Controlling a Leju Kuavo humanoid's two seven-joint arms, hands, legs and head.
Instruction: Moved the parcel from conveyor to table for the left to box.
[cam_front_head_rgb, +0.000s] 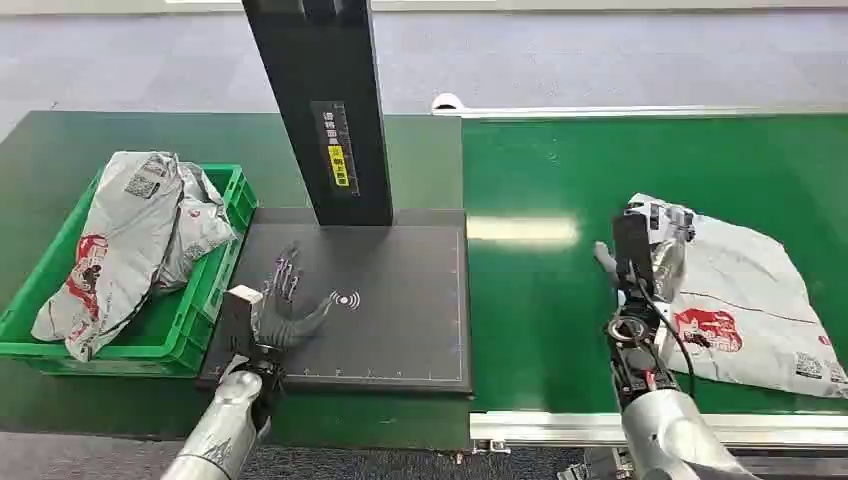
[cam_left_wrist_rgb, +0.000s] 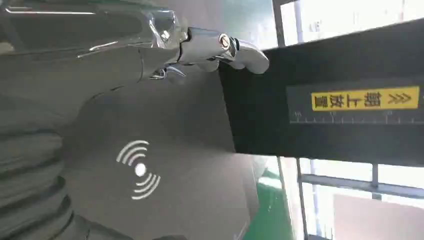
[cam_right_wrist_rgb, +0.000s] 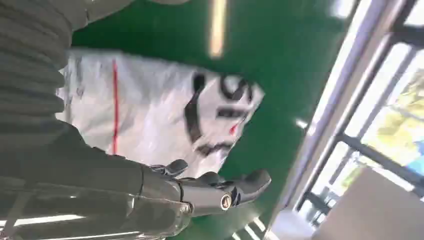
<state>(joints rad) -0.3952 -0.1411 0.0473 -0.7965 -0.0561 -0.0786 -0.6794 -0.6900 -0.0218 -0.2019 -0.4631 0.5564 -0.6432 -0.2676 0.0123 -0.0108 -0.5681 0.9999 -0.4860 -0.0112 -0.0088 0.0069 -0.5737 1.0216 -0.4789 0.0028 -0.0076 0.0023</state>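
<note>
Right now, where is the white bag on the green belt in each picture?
Head view: the white bag lies at the right on the green belt, beside the right hand.
Left wrist view: not in it.
Right wrist view: it lies beyond the right hand.
Shared landmark: the green belt.

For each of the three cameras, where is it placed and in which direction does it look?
Head view: high on the body, facing forward and down at the black scanner plate, green crate and white plastic parcel; both arms show.
Left wrist view: behind the left hand, facing the plate.
Right wrist view: behind the right hand, facing the parcel.
Shared: head and left wrist views both show the black post.
</note>
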